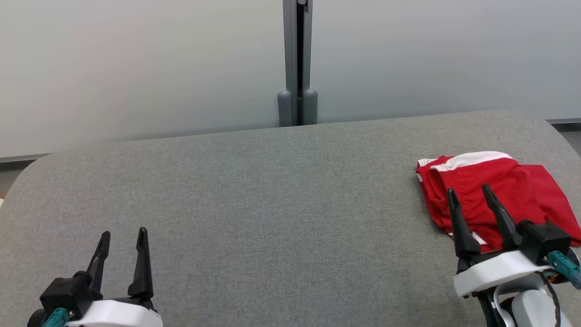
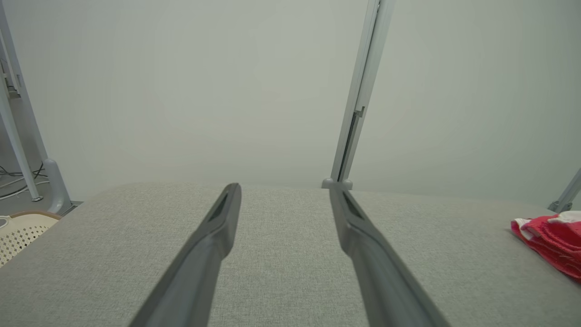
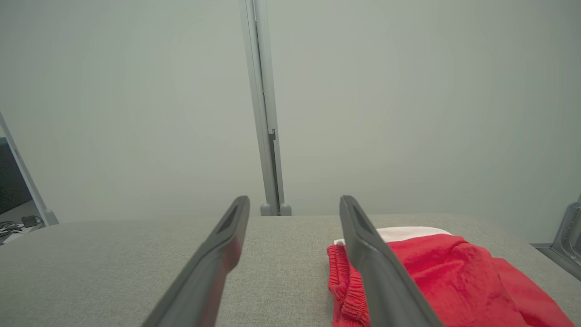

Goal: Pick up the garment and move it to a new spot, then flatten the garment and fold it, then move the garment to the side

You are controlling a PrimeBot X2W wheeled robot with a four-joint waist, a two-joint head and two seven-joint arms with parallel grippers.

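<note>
Left hand and right hand are noted nearest, fingers apart, nothing gripped. Red shorts are seen folded at the right end of the grey counter, partly beneath the right hand's fingers. Judged: folding and side placement done, little left. A perforated basket is recorded by the left wrist view, and the ribbed waistband by the right wrist view.

Table: grey woven cloth top, rounded corners, far edge meeting the upright post. On it: one red garment (white trim, folded), lying well right of the post.
</note>
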